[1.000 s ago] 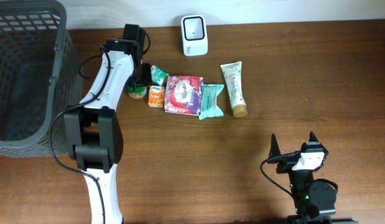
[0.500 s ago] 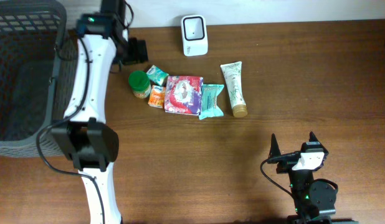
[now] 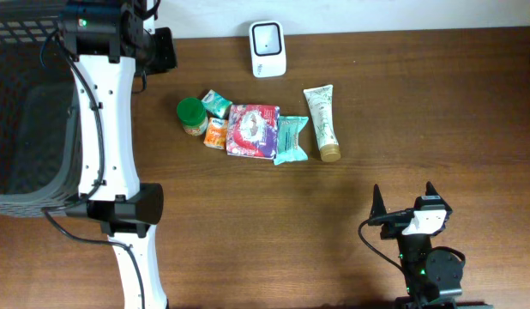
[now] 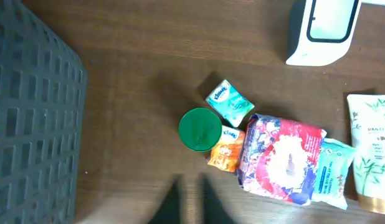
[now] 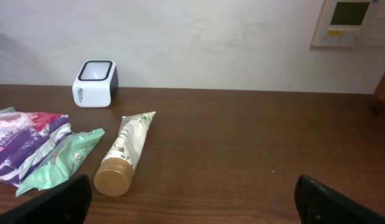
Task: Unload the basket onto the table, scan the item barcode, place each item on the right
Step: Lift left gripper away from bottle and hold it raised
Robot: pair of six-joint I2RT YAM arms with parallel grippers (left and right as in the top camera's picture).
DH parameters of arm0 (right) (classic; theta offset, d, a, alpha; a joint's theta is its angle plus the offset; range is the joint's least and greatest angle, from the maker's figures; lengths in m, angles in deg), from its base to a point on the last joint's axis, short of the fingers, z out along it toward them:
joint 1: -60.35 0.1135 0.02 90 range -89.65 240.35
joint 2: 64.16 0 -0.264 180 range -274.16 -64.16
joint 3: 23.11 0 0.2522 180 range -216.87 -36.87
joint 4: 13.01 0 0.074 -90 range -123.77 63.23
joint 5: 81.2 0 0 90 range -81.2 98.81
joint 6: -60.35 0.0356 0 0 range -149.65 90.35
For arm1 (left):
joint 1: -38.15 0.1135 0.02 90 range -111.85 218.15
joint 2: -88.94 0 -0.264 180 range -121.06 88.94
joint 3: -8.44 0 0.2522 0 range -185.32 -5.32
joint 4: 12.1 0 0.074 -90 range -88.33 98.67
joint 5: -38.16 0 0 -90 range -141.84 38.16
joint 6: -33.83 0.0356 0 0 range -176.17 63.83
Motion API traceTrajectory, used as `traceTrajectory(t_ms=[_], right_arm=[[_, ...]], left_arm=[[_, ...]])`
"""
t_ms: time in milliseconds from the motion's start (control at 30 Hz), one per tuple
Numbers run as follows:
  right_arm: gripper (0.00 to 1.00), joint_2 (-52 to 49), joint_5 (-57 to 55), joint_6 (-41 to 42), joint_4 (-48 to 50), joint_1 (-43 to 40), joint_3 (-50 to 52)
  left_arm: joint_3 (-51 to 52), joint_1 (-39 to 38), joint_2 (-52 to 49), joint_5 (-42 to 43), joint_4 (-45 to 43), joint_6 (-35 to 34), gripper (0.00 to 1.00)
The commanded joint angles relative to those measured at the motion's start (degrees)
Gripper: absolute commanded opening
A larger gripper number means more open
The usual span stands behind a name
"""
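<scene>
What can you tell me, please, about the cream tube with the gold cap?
The tube is a soft-looking squeeze tube, cream with a green leafy print and Pantene lettering, closed by a round gold cap. It lies flat on the wooden table, its crimped end pointing toward the white scanner and its cap toward the robot. It is the rightmost item in the row, close beside the teal packet; whether they touch is unclear. No end effector is near it.

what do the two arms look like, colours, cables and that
Left arm: white links with black joints, a black cable alongside, dark left gripper. Right arm: mostly black, white block at the wrist, black cable, green lights near its base, black right gripper.
</scene>
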Motion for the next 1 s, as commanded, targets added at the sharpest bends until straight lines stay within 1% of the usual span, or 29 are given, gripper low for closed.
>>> traceTrajectory(t_ms=[0,67,167,233,267,500,633,700,800,967], right_arm=[[0.99,0.3,-0.3,0.0,-0.4,-0.4,0.3],[0.99,0.3,-0.3,0.0,-0.4,-0.4,0.3],[0.99,0.3,-0.3,0.0,-0.4,-0.4,0.3],[0.99,0.3,-0.3,0.0,-0.4,-0.4,0.3],[0.99,0.3,-0.3,0.0,-0.4,-0.4,0.3],[0.99,0.3,-0.3,0.0,-0.4,-0.4,0.3],[0.99,0.3,-0.3,0.0,-0.4,-0.4,0.3],[0.99,0.3,-0.3,0.0,-0.4,-0.4,0.3],[0.99,0.3,-0.3,0.0,-0.4,-0.4,0.3],[0.99,0.3,-0.3,0.0,-0.4,-0.4,0.3]], left_arm=[[-0.7,0.8,0.0,-0.7,0.1,1.7,0.00],[1.0,2.4,0.0,-1.1,0.1,2.2,0.00],[6.8,4.9,0.0,-5.5,0.1,2.1,0.00],[11.8,7.0,0.0,-6.1,0.1,2.1,0.00],[12.4,7.6,0.0,-6.2,0.1,2.1,0.00],[12.8,12.2,0.0,-6.8,0.1,2.2,0.00],[12.8,12.3,0.0,-11.6,0.1,2.1,0.00],[12.8,12.3,0.0,-15.7,0.1,1.0,0.00],[12.8,12.5,0.0,-16.6,0.1,0.8,0.00],[12.8,15.6,0.0,-16.7,0.1,0.8,0.00]])
